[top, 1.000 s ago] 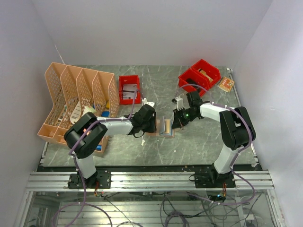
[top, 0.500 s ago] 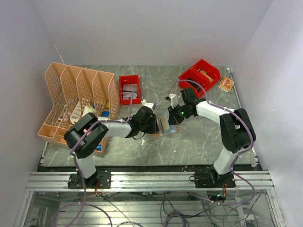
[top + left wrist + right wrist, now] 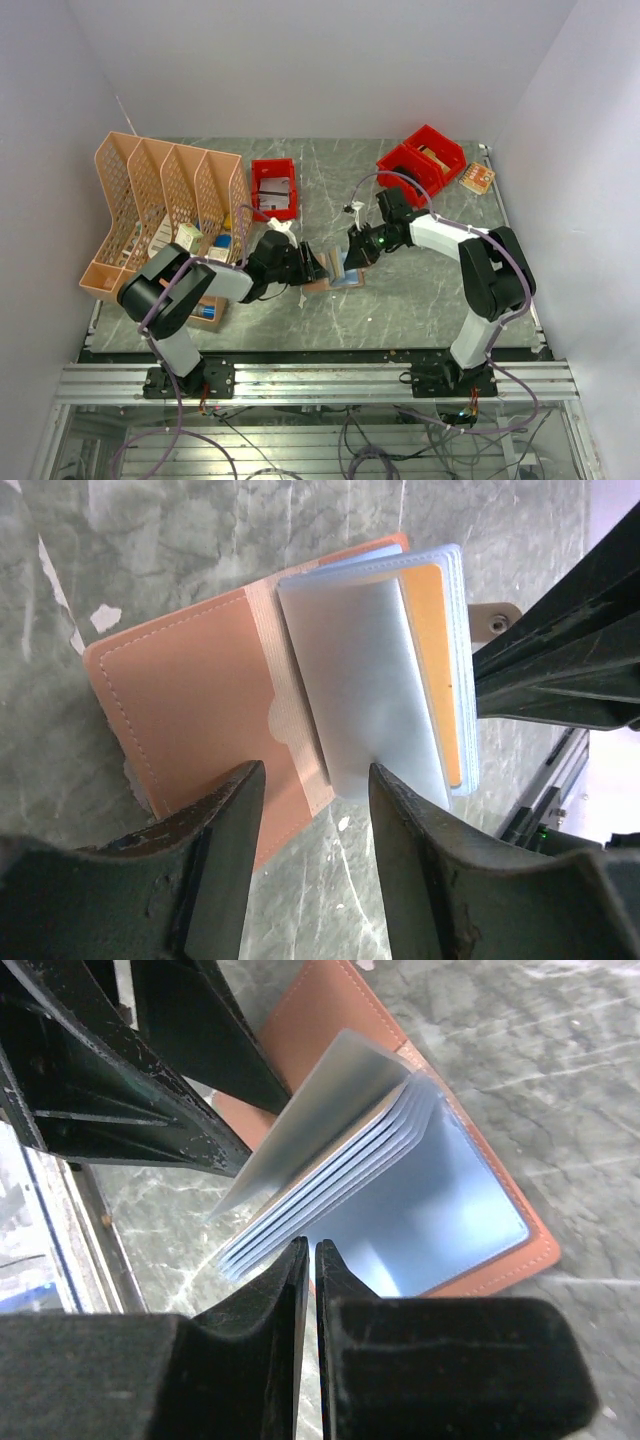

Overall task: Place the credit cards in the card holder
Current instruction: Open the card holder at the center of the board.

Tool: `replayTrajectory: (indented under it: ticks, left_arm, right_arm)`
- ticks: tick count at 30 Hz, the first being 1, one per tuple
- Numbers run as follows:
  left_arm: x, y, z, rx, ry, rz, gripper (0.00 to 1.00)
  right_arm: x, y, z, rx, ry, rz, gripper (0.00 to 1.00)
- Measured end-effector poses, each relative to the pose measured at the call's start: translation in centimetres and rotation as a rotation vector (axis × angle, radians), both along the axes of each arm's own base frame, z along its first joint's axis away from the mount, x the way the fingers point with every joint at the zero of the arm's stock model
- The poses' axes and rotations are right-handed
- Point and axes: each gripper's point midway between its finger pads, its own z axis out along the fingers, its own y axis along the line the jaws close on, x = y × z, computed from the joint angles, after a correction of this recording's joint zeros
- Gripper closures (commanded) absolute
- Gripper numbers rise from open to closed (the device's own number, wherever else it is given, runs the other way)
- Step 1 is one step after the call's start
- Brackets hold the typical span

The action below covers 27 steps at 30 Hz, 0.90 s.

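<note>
Where the two arms meet mid-way on the grey marbled bench, the tan leather-like folding card holder lies open & flat. Its clear plastic sleeves are fanned up from the spine, w/ an orange card-shaped insert in one. Left tool hovers over the holder's left half, fingers spread. Right tool has fingers pressed almost together at the sleeves' edge; can't tell if anything's nipped. Farther back: red plastic bins, and a peach mesh file rack far left.

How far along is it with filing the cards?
Done: the card holder lies open, and a light blue card seems tucked inside. In hand: the left gripper hovers open over the sleeves; the right gripper is shut at their edge. Remaining: unclear; no loose card shows.
</note>
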Motion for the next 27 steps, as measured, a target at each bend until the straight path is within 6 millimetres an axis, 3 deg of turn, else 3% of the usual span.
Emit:
replayTrajectory:
  ticks: [10,15,19,27]
  left_arm:
    - [-0.9,-0.3,1.2,-0.171,0.018,0.005,0.24]
    - [-0.8,-0.6,2.4,-0.228,-0.009,-0.003,0.21]
    - [-0.9,-0.3,2.9,-0.233,-0.021,0.002,0.22]
    - [-1.0,1.2,2.4,-0.171,-0.005,0.046,0.40]
  right_arm:
    - [-1.0,2.2,-0.3,0.116,0.120,0.020,0.91]
    - [-1.2,2.9,-1.1,0.126,0.167,0.020,0.90]
    - [-1.7,3.5,-1.5,0.124,0.184,0.037,0.89]
    - [-1.8,3.9,-1.4,0.131,0.170,0.050,0.88]
